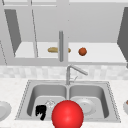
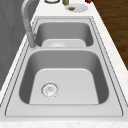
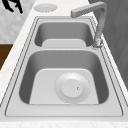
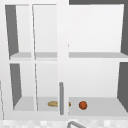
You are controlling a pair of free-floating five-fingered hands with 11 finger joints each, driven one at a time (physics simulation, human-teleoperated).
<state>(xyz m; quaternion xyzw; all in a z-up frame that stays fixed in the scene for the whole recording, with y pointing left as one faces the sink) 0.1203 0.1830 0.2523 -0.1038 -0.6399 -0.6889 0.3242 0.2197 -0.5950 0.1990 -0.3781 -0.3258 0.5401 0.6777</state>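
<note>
The left hand (image 1: 41,111) hangs low at the front of the left basin (image 1: 40,96) in the front view, its fingers pointing downward and loosely curled, with nothing between them; the right side view shows a hand (image 3: 13,5) in the air off the front edge of the counter, to the left of a plate (image 3: 45,7). Nearest to the left hand is the drain (image 1: 50,103), just to its right and a little higher in the picture, a round flat fitting on the basin floor; whether the hand touches the basin cannot be told. Right of that, a large red ball (image 1: 67,114) covers the front edge of the sink between the two basins; being round, it points no way. In the right basin lies a plate (image 1: 88,106), flat, face up. Above, on the cabinet shelf (image 1: 105,53), a loaf of bread (image 1: 53,49) lies with its long axis left to right, and an orange fruit (image 1: 82,51) sits to its right, apart from it.
</note>
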